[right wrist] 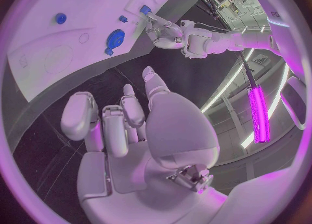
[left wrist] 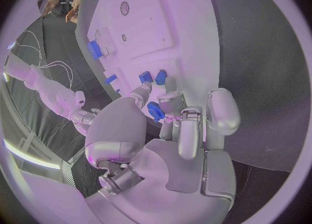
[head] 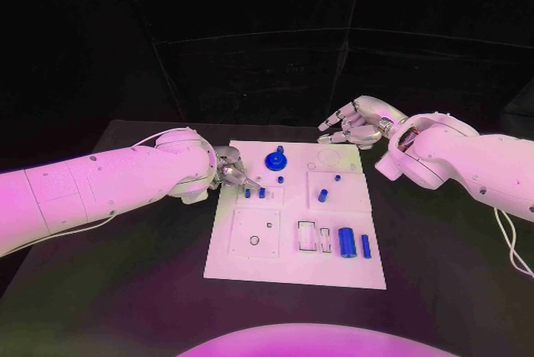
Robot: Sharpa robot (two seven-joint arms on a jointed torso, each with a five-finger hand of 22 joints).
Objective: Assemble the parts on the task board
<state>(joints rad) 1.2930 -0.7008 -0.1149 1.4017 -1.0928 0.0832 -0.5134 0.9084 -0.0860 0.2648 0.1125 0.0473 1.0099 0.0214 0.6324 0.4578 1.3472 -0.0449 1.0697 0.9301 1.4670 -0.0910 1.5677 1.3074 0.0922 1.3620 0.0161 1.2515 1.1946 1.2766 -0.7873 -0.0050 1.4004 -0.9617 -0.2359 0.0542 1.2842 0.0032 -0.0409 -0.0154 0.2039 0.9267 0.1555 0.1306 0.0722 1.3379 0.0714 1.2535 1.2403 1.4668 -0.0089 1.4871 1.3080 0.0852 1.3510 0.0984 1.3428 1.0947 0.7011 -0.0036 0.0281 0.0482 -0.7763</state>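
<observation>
Two silver hands are working the task board [head: 295,210]: the left hand [head: 231,172] is hovering empty near the small blue parts by its left edge, while the right hand [head: 354,122] is hovering empty, fingers apart.

Empty right hand [right wrist: 130,130] beside task board [right wrist: 59,52]
</observation>
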